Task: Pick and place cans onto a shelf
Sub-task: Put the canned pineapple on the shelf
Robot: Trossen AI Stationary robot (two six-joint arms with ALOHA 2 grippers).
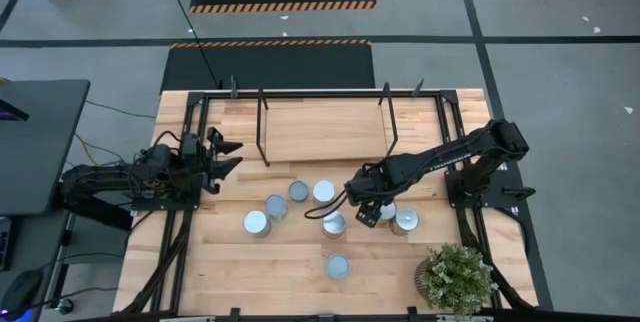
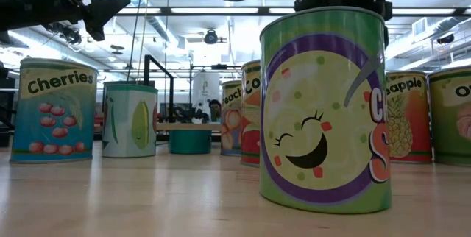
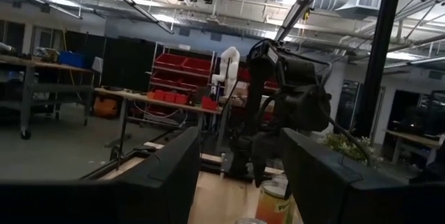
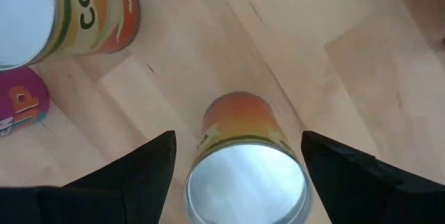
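Observation:
Several cans stand on the tabletop in front of the shelf (image 1: 325, 130), a light-wood board framed by black rods. My right gripper (image 1: 362, 209) hovers over the cluster, open. In the right wrist view its fingers (image 4: 139, 172) stand on either side of an orange can with a silver top (image 4: 245, 179), apart from it. More cans sit at the left (image 1: 256, 223), the middle (image 1: 323, 191) and the front (image 1: 338, 265); that front one is the big green can (image 2: 324, 112) in the low view. My left gripper (image 1: 226, 157) waits open at the table's left edge, with nothing between its fingers (image 3: 170, 175).
A potted plant (image 1: 456, 277) stands at the front right corner. A corn can (image 4: 62, 8) and a pink can (image 4: 21, 102) lie close beyond the right gripper. The shelf's upright posts (image 1: 262, 127) rise behind the cans.

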